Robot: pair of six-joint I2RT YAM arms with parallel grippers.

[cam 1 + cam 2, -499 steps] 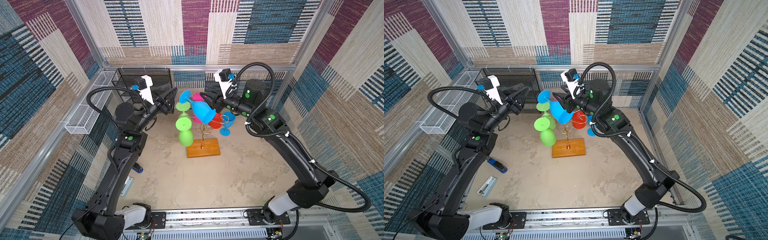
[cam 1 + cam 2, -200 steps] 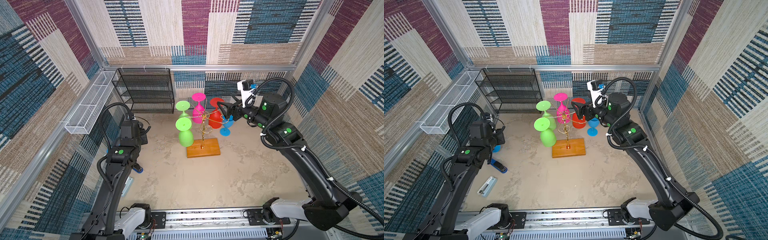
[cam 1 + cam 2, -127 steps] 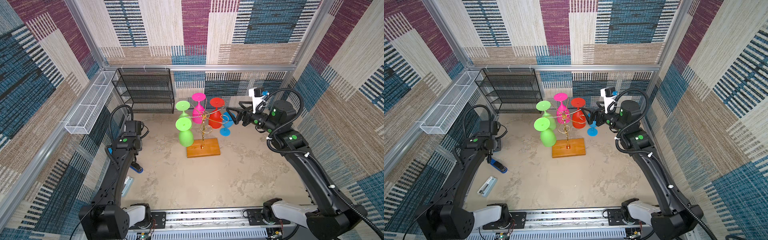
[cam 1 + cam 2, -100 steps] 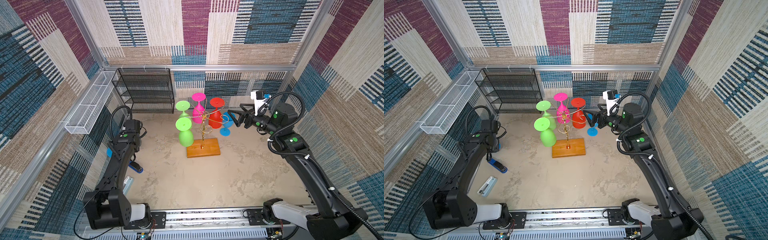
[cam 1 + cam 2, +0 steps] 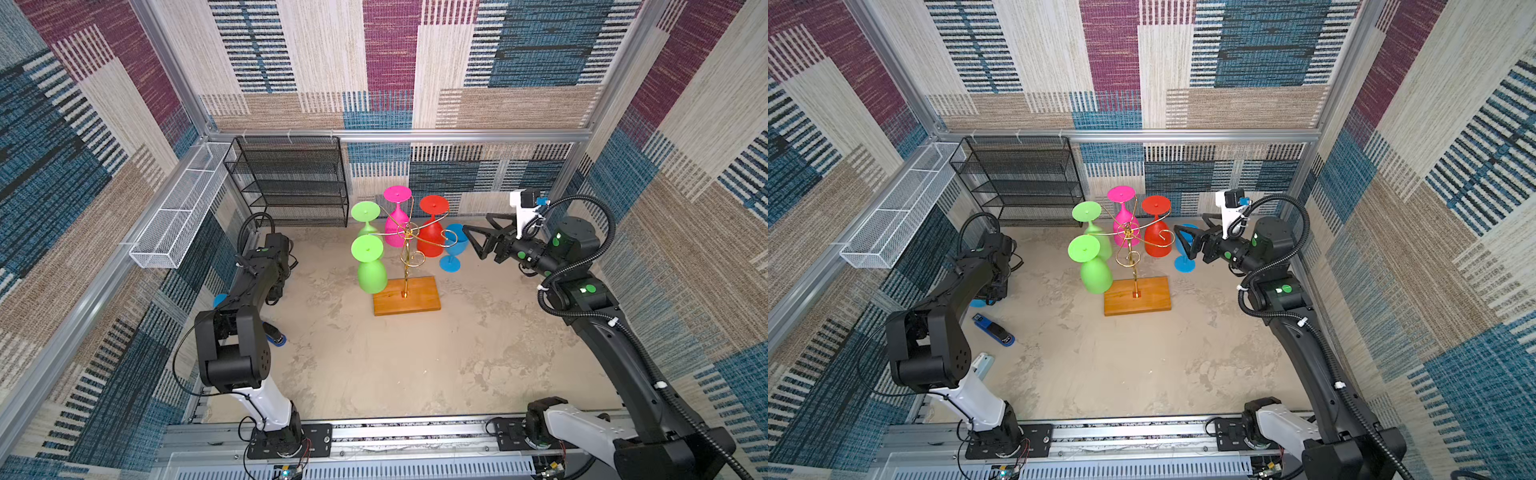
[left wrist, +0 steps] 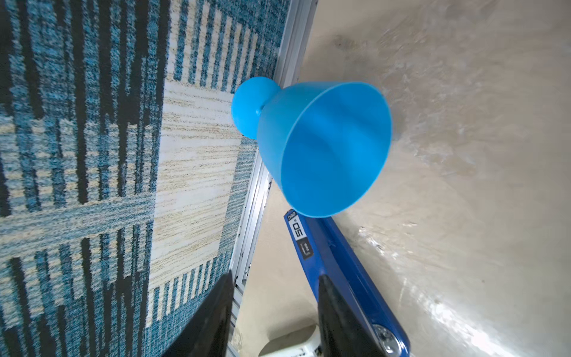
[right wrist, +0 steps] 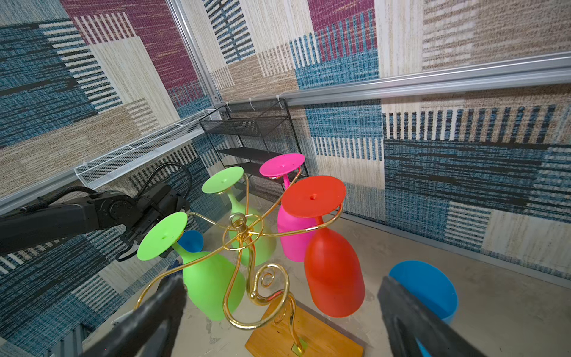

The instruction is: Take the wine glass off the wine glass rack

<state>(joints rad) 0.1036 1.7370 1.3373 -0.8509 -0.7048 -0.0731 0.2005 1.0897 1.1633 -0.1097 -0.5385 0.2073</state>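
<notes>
- Patchwork carpet walls (image 5: pixel 390 62) in blue, maroon, beige.
- Mottled beige table (image 5: pixel 374 365).
- Black mesh shelf (image 5: pixel 291 183) against back wall.
- White wire basket (image 5: pixel 178 212) along left wall.

Light is bright, even and diffuse, coming from overhead in both top views. These views are sharp around the wine glass rack (image 5: pixel 406 266), with wide-angle stretch toward the edges.

Right wrist view: soft, faint shadows lie on the floor (image 7: pixel 509 309) just beside the rack's base. The rack is crisp; the right gripper (image 7: pixel 281 281) fingers (image 7: pixel 154 312) are out of focus.

Left wrist view: white glare streaks and smeared floor texture. The blue wine glass (image 6: pixel 324 148) is sharp-edged.
</notes>
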